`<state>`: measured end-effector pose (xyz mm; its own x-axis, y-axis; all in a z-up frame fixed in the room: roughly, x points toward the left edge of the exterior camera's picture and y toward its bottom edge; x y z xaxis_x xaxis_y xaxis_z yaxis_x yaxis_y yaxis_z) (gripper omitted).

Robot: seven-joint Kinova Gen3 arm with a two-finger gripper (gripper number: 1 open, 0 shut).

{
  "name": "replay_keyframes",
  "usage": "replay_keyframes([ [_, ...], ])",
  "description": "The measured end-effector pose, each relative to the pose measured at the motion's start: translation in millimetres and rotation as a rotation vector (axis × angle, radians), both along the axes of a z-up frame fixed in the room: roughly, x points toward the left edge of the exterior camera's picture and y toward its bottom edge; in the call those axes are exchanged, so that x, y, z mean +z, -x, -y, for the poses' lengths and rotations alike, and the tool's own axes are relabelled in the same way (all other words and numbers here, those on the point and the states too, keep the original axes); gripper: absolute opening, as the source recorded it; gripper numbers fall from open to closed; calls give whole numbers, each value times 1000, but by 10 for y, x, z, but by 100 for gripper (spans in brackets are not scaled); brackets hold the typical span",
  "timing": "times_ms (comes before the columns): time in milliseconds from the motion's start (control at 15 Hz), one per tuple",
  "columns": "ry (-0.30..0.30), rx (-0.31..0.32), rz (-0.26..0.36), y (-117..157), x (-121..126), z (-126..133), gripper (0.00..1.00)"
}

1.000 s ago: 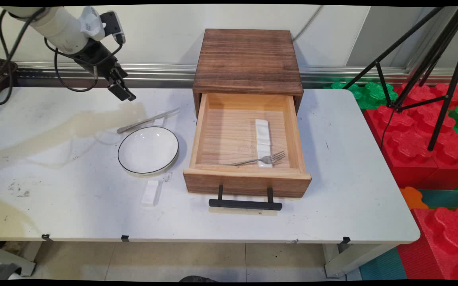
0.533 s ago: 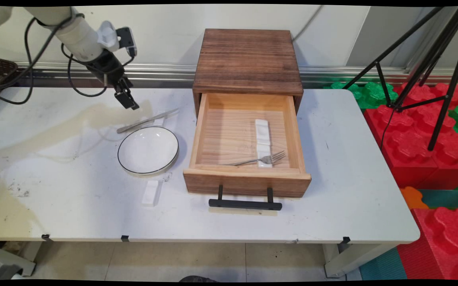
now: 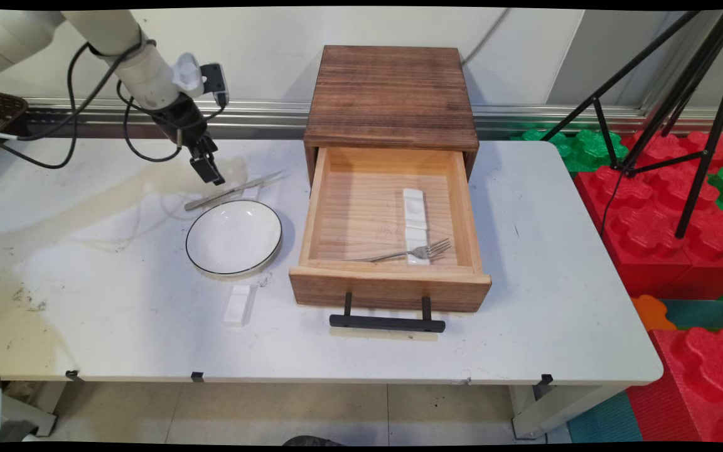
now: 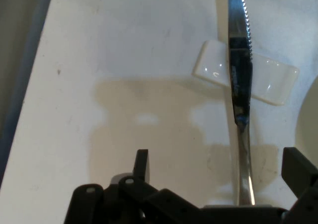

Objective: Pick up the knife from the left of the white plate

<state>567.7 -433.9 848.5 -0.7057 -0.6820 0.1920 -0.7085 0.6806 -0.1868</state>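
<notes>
My gripper [image 3: 211, 174] hangs above the left rear part of the white table [image 3: 556, 263], tilted down toward the surface, with nothing between its fingers; the two fingers [image 4: 141, 165] stand wide apart, one at the lower left and one at the lower right of the hand view. The nearest thing is a knife [image 3: 233, 190] with a serrated blade, lying just beside and below my fingertips. In the hand view the knife [image 4: 240, 95] lies across a small white rest [image 4: 271, 82], its handle end pointing toward my hand. A white plate [image 3: 234, 237] with a dark rim sits just in front of the knife, and a second small white rest [image 3: 240, 305] lies on the table in front of the plate. To the right stands a wooden box [image 3: 391, 94] whose drawer [image 3: 312, 207] is pulled open, its black handle [image 3: 386, 322] facing the near edge of the table. Inside the drawer, a fork [image 3: 408, 253] lies across the near end of a long white rest [image 3: 414, 206].
</notes>
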Motion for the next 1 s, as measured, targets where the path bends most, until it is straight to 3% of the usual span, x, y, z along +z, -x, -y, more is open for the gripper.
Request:
replay_keyframes([
  [1000,-51,9,-25,-35,-345,190,100],
])
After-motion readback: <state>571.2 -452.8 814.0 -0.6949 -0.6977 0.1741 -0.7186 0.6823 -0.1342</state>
